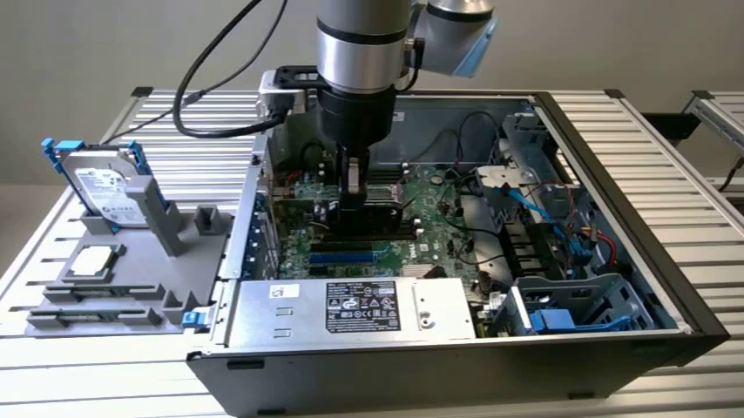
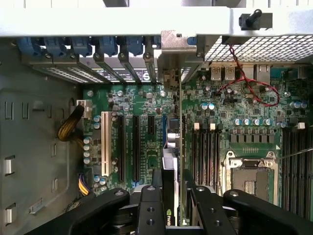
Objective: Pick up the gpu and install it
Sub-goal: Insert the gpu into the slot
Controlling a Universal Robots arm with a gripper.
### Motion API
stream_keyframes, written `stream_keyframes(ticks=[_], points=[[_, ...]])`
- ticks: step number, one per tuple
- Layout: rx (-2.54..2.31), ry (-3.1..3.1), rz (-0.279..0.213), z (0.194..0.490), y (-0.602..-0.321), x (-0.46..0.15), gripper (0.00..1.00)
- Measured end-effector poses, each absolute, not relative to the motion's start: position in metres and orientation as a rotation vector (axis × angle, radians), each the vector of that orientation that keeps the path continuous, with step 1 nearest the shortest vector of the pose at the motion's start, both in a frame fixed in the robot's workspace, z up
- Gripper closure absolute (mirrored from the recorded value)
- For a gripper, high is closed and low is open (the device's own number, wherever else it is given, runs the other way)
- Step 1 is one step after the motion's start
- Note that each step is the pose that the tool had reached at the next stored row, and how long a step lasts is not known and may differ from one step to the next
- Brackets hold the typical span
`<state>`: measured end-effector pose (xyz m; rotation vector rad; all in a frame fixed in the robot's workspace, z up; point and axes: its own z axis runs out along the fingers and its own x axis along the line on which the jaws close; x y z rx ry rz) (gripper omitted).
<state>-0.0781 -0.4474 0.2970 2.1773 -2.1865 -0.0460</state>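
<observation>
While the hard drive (image 1: 104, 187) and processor chip (image 1: 93, 261) sat on the grey fixture (image 1: 152, 272) at the exterior view's left, the work was all inside the open case (image 1: 637, 252). The hand (image 1: 354, 187) was down in it over the motherboard (image 1: 436, 218), jaws closed on the gpu (image 1: 369, 216), one either side of the card.

In the wrist view the gpu (image 2: 171, 154) sat edge-on between the hand's (image 2: 172, 196) fingers. It ran toward the rear wall, with its end bracket (image 2: 171, 46) at the slot openings, just beside the blue clips (image 2: 73, 46). I couldn't tell whether the card edge was in the slot or just above it.

My read: the step was seating.
- Card upright and square to the board.
- Bracket lined up with its own rear opening, not the neighbour's.
- Push straight down, even along the length, no rocking.
- Grip firm enough that the card couldn't pivot.

Risks I'd flag: off by one slot, or the bracket tip catching the case wall. Further right, the drive cage (image 1: 581, 305) was well apart from the hand, so I'd expect no snag there.
</observation>
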Motion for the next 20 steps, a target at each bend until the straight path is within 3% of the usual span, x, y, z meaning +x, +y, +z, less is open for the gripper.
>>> stream_keyframes(ticks=[16,20], points=[[2.176,-2.186,-0.046,0.278,-0.450,-0.080,0.73],[2.164,-2.173,-0.072,0.277,-0.453,-0.080,0.73]])
